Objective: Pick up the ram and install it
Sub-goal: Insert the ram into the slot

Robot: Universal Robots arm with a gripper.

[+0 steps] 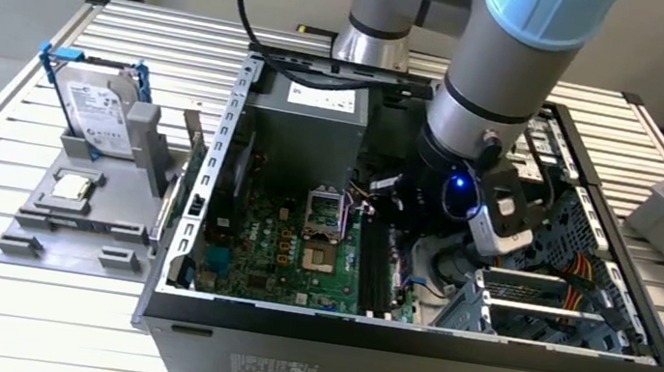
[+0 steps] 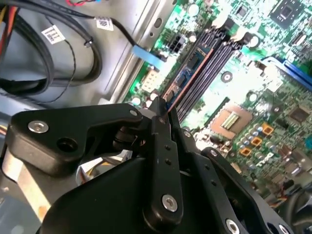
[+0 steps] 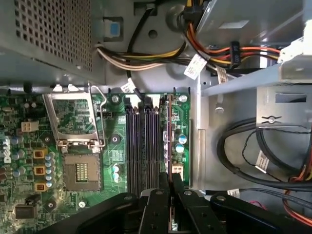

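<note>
We note the black two-fingered gripper [image 3: 169,181] pinching the thin, long circuit-board ram stick [image 3: 168,129] edge-on, just beside the black motherboard memory slots [image 3: 144,146], inside the open grey computer case [image 1: 415,339].

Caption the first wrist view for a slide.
Gripper holding the ram edge-on next to the outermost memory slot, beside the open processor socket.

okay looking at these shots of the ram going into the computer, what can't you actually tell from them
- The ram's near end: in both wrist views the gripper covers it.
- Ram slots in the exterior view: the arm partly hides them.
- Processor socket: pins too small.
</note>
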